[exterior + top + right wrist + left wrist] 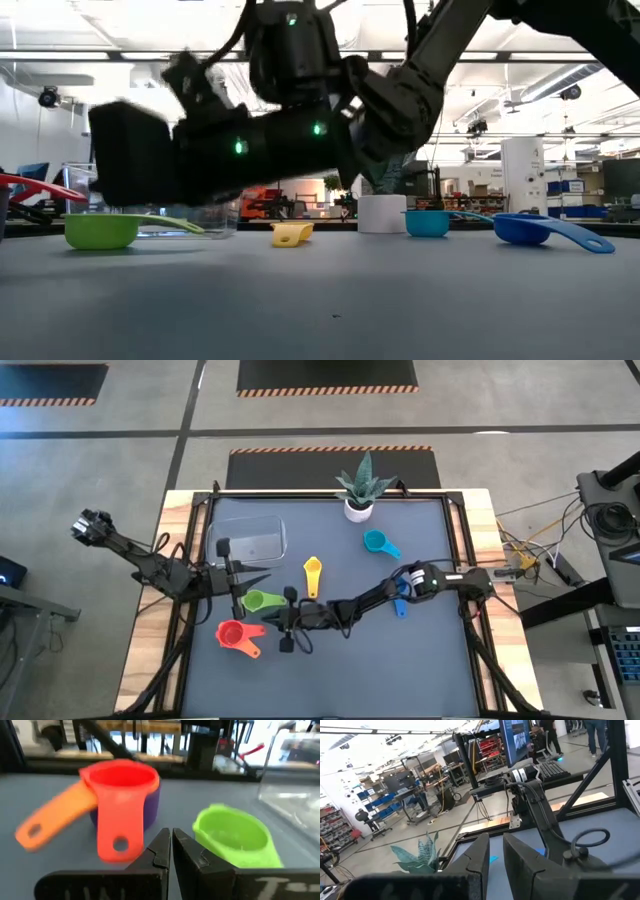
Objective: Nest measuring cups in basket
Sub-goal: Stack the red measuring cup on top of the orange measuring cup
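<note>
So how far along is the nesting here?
Partly done: the red, orange and purple cups sit stacked on the mat. Both grippers, left and right, are shut and hold nothing. Green, yellow, teal and blue lie loose; the basket looks empty.

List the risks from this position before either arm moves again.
1. The right gripper, fingers shut and empty, sits low near the stacked red cup and green cup; a forward push could shove them rather than grasp.
2. The left gripper hangs well above the basket and could nudge it only if lowered.
3. Both arms crowd the area around the green cup, so they might collide.
</note>
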